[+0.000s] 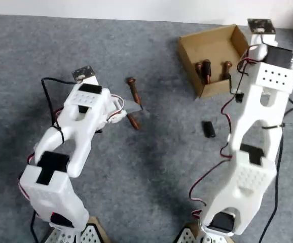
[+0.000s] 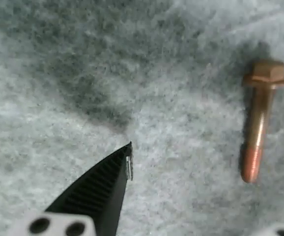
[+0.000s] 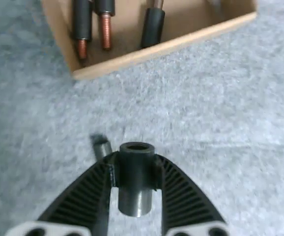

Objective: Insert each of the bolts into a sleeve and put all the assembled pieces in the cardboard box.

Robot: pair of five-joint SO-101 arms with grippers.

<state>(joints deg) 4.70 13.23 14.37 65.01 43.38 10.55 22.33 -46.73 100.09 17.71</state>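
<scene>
**Progress.** Judged roughly three-fifths done: three pieces are assembled and boxed, two pairs are outstanding.

**Cardboard box** [image 1: 187, 50]. Open-topped, at the far side of the table. It holds three bolt-in-sleeve assemblies [image 1: 206, 71] lying side by side, with copper tips protruding from the black sleeves.

**Right gripper** [image 3: 135, 162]. Near the box, clamped on a black sleeve [image 3: 136, 184] held upright, its bore open and unfilled.

**Spare sleeve** [image 1: 208, 128]. Lies loose on the grey table [image 1: 151, 172], between the two arms.

**Left gripper** [image 1: 130, 109]. Fingers spread and holding nothing, just beside a loose bolt [image 2: 260, 128] lying flat.

**Second bolt** [image 1: 133, 122]. Apparently another, partly hidden beneath that gripper.

**Remaining.** Sleeve both bolts, then box them.
</scene>
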